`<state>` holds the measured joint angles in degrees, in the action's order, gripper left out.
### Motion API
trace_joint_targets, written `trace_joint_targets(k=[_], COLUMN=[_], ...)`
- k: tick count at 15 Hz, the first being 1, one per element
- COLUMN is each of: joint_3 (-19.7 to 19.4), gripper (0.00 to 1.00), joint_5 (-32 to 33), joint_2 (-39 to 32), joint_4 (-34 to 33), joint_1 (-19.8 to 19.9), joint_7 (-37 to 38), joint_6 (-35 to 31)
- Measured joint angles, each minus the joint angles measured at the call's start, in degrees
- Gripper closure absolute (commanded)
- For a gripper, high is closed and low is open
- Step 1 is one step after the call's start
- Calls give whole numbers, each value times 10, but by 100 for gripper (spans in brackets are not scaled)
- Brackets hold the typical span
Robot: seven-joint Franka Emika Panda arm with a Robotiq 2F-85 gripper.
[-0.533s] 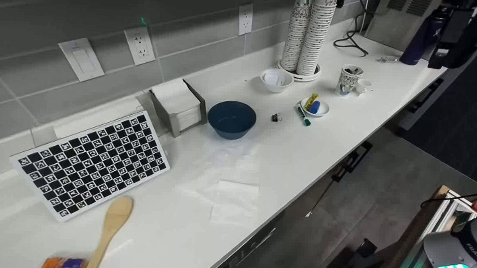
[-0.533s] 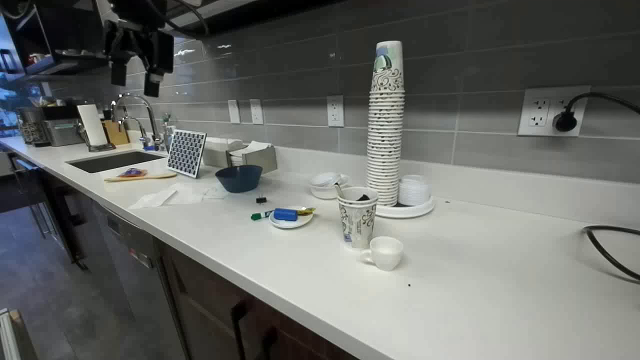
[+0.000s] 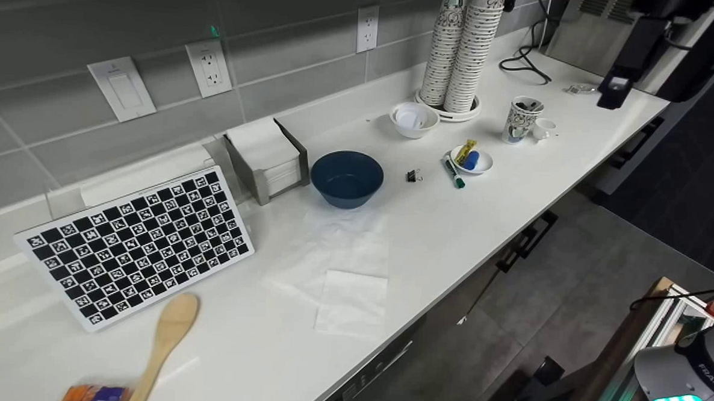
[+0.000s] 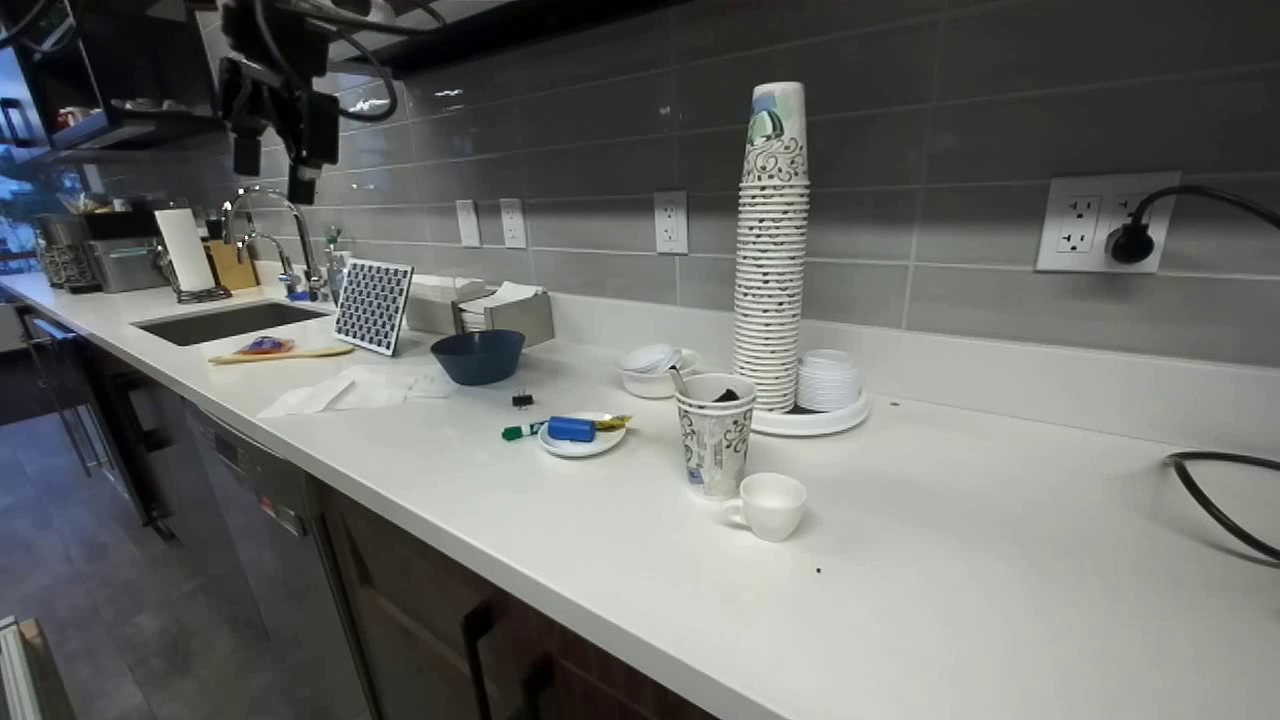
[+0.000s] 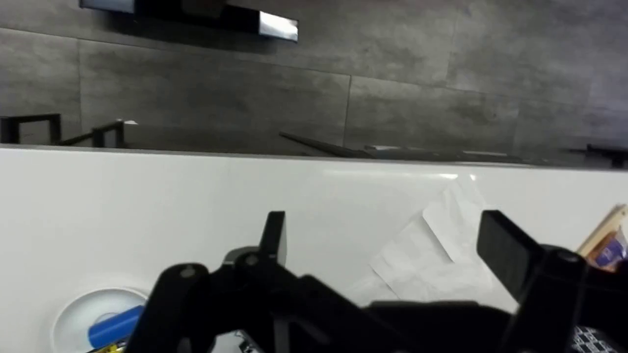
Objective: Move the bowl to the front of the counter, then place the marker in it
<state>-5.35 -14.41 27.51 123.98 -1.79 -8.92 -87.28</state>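
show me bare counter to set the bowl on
Toward the front, the counter is bare between the loose napkins and marker; likewise, bar a dark speck, between white teacup and black cord. Crowded: around the small plate.

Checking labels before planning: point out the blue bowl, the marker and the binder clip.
Blue bowl (image 4: 478, 360), in an exterior view: outer side wall.
Marker (image 3: 453, 171), in an exterior view: barrel.
Binder clip (image 3: 411, 176), in an exterior view: black body.

Your white surface (image 3: 253, 365) carries the blue bowl (image 3: 347, 181), thin sheets (image 3: 352, 303), wooden spoon (image 3: 165, 340), binder clip (image 3: 411, 176), saucer (image 3: 484, 162) and marker (image 3: 454, 172).
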Motion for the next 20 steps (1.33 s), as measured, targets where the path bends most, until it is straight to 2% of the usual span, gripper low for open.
trace_joint_targets(k=[4,7,8,10,15,17,20], joint_3=[74,122,136,138,131,146,182], gripper=[0,0,0,0,0,0,0], joint_5=[-80,-81,-77,-76,-76,-76,-70], joint_2=[-21,-67,-90,-114,-101,-121,-190], joint_4=[53,84,87,87,87,91,92], joint_1=[-6,-11,-12,-17,-17,-18,-23], joint_7=[110,180,201,204,219,289,406], joint_6=[-181,-326,-348,-355,-362,-404,-507])
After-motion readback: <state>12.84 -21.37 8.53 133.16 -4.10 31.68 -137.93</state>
